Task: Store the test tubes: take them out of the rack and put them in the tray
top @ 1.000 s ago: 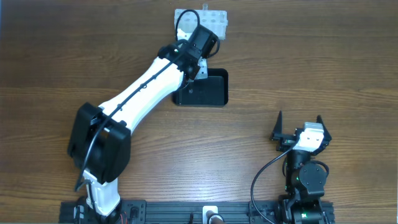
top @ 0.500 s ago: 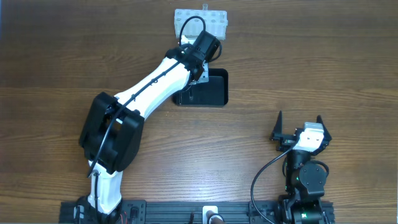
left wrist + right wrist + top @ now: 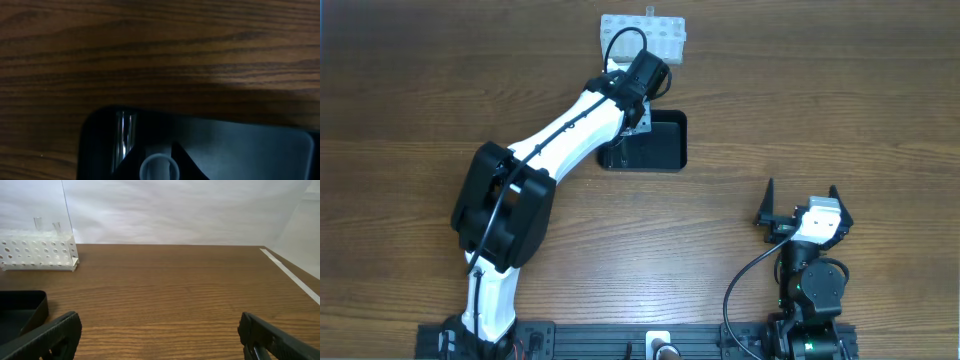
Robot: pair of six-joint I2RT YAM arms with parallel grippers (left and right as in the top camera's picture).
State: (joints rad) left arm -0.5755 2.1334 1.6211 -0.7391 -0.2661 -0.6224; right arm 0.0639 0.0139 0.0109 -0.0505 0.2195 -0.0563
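My left gripper (image 3: 159,173) is clamped on a tube (image 3: 159,159). Its round open mouth shows between my fingers at the bottom middle of the left wrist view, so I have it near the top end. It hangs over the far left end of the black tray (image 3: 240,145), at the upper middle of the top view.

The tube looks like thin clear glass: light, stiff, smooth enough to slip and easy to crack. I judge a light squeeze on the straight wall just below the rim suits it best, with a low release so that it does not drop or roll hard against the tray wall.

In the tray, to the left of my fingers, lies what looks like a second tube (image 3: 125,135), a shiny clear cylinder. I cannot make out anything else in there.

The white rack (image 3: 37,252) stands above the tray at the top of the top view. Two rack tubes (image 3: 37,222) stand upright in it.

My right gripper (image 3: 801,200) sits at the lower right, well apart from both containers, fingers spread wide and holding nothing.
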